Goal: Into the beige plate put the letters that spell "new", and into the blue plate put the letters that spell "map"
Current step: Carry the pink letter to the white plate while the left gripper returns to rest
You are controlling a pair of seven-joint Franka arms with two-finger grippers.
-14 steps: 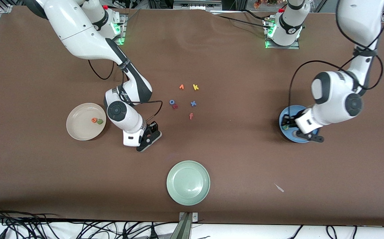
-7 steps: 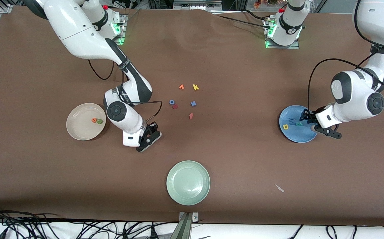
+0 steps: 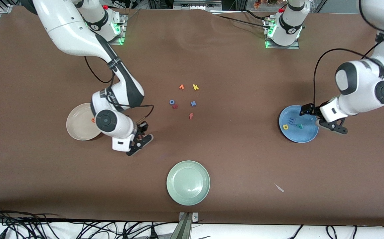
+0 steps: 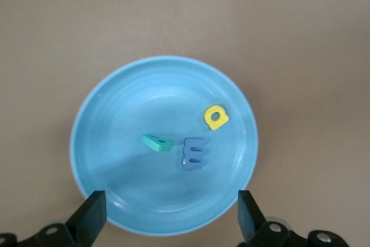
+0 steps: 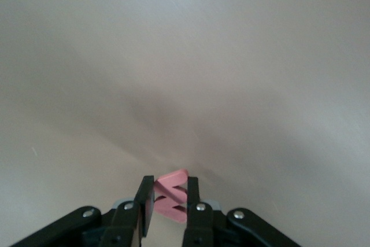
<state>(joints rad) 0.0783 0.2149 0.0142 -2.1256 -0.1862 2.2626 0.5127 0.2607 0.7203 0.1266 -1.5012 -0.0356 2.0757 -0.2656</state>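
The right gripper point(image 5: 169, 201) has its fingers clamped on the pink w point(image 5: 172, 196), gripping its side edges. In the front view this gripper point(image 3: 138, 142) hangs over the bare counter point(image 3: 231, 159) just beside the beige plate point(image 3: 78, 125), on the side toward the left arm's end. The arm hides the right part of that plate; 1 orange letter point(image 3: 93, 120) shows at its edge.

The left gripper point(image 4: 170, 215) has its fingers spread wide and empty over the rim of the blue plate point(image 4: 104, 143). In that plate lie 3 letters: the blue m point(image 4: 193, 153), the yellow letter point(image 4: 215, 117) and the teal letter point(image 4: 156, 142), the m and the teal letter close together.

Handling, as a judgement: the w looks like light, soft foam. A gentle pinch across the side edges should hold it; excess force may deform it, and it may cling to a finger on release.

The spare letters point(image 3: 185, 99) lie in a loose cluster mid-counter, and the green plate point(image 3: 188, 182) sits nearer the front camera.
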